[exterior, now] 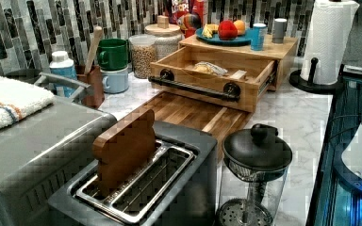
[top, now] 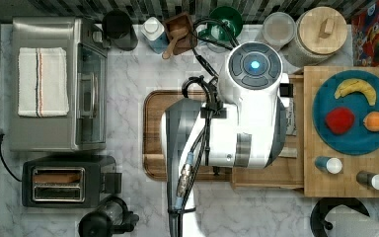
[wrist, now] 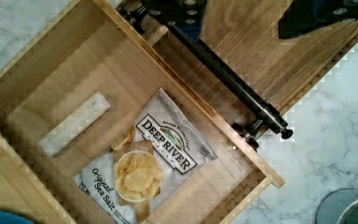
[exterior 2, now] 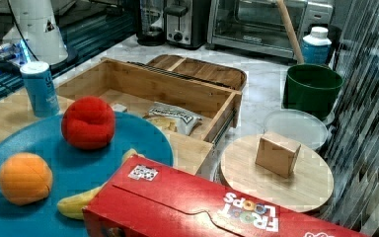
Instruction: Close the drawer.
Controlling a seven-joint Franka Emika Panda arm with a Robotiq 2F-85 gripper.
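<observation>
Tool (wrist: 249, 18): in the wrist view I see two dark fingers (wrist: 177, 10) spread wide, with nothing between them but bare wood. One finger overlaps the near end of the black bar handle (wrist: 228, 79); I cannot tell whether it touches. The tool holds nothing.

The drawer (wrist: 74, 70) is directly below the camera, pulled well out of the light-wood stand (top: 345, 168). Inside it, a chip bag (wrist: 158, 154) lies flat beside a small pale packet (wrist: 74, 123). The two are apart.

Edges and room: the drawer's front overhangs the brown tray (wrist: 261, 46), which lies flat on the marble table (wrist: 335, 121). In the left view I see the handle (exterior: 193, 87) standing proud of the front panel on two round mounts, with bare tray (exterior: 188, 113) ahead of it. In the top view, the arm (top: 251, 113) covers most of the drawer (top: 266, 175).

Orientation: in the top view the drawer opens toward the top view's left, out from the stand that carries the blue plate (top: 355, 143). The handle's long axis runs across that direction, parallel to the drawer's front edge. In the right view I see the drawer (exterior 2: 168, 89) slid out, with the bag (exterior 2: 175, 118) near its back and a green mug (exterior 2: 311, 89) well off to the side.
</observation>
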